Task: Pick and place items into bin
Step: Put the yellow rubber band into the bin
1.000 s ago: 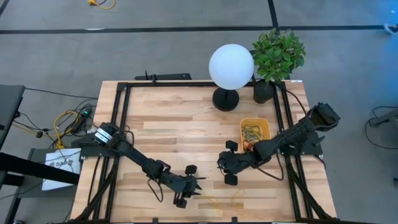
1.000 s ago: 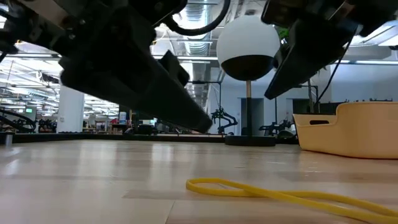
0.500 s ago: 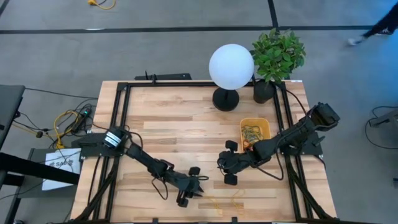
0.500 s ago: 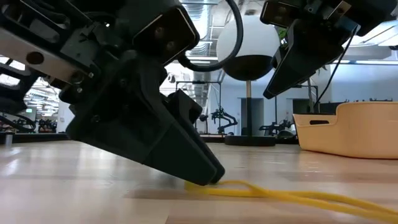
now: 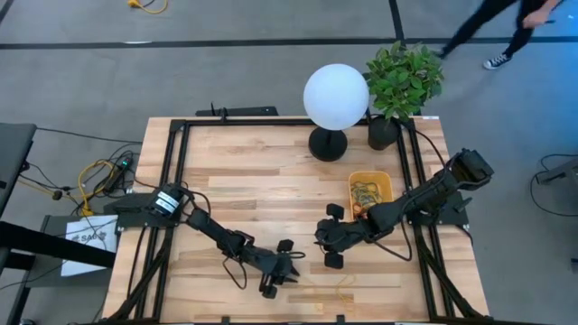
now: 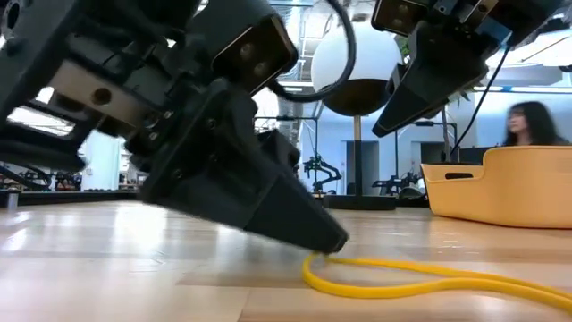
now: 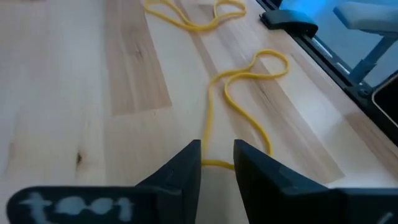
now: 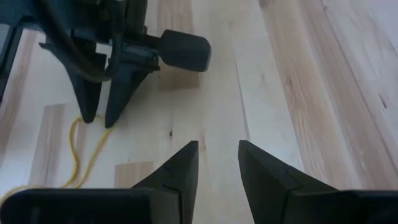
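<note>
A yellow rubber-band loop (image 7: 249, 81) lies twisted on the wooden table near its front edge, and a second one (image 7: 193, 15) lies beyond it. My left gripper (image 7: 217, 149) is open and low on the table, one finger on each side of the nearer loop's end. My right gripper (image 8: 217, 149) hangs open above bare wood at mid table (image 5: 320, 240), with nothing between its fingers. The yellow-orange bin (image 5: 370, 190) stands on the table at the right, with several bands inside. My left gripper has its fingertips (image 6: 332, 243) down at the table, slanting from the left, astride the end bend of the yellow loop (image 7: 214, 163). That bend lies across the gap and reaches both fingers' inner sides. The loop lies flat and slack on the wood.
A lamp with a white globe (image 5: 336, 97) and a potted plant (image 5: 402, 81) stand at the far edge. Black frame rails (image 5: 176, 181) run along the table's sides. A person (image 6: 532, 125) is in the room beyond the bin. Bare wood lies at the left and middle.
My left gripper has come down and gone toward the table's right edge, tipping more steeply, until its fingertips reached the yellow loop's end. That end has slid a little along the table ahead of the fingers, while the loop's other part stays flat.
</note>
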Robot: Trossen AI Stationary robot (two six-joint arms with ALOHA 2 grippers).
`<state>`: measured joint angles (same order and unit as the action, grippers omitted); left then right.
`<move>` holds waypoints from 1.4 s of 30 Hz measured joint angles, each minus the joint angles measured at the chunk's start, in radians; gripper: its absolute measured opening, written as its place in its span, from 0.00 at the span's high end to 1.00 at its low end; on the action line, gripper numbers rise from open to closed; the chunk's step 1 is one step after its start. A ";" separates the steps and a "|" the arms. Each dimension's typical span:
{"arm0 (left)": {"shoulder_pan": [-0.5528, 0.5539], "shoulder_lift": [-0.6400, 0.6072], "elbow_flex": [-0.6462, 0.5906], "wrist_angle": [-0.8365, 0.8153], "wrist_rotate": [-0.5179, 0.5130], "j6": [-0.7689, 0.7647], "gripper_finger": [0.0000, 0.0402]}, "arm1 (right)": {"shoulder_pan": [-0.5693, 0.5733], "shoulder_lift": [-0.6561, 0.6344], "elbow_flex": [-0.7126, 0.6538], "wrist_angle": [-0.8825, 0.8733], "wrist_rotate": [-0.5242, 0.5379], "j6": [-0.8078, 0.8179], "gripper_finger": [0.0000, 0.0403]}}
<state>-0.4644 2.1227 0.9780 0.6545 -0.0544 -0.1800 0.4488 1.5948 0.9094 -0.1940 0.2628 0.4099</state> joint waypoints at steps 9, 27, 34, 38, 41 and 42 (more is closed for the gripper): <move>0.000 0.000 0.057 -0.058 -0.014 0.022 0.78 | 0.000 0.000 0.000 0.002 0.000 0.000 0.73; -0.033 -0.006 0.077 -0.272 -0.114 0.013 0.86 | 0.000 0.000 0.000 0.005 0.000 0.000 0.73; -0.036 -0.008 0.073 -0.238 -0.131 0.021 0.99 | 0.000 0.000 0.000 0.013 0.000 0.000 0.73; -0.036 -0.085 0.066 -0.272 -0.146 0.018 1.00 | 0.000 0.000 0.000 0.058 0.000 0.000 0.73; -0.037 -0.206 0.072 -0.304 -0.201 0.072 1.00 | 0.000 0.000 0.000 0.121 0.000 0.000 0.73; -0.039 -0.239 0.074 -0.328 -0.227 0.091 1.00 | 0.000 0.000 0.000 0.140 0.000 0.000 0.73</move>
<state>-0.5037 1.8840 1.0522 0.3267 -0.2814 -0.0892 0.4488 1.5948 0.9092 -0.0541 0.2630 0.4099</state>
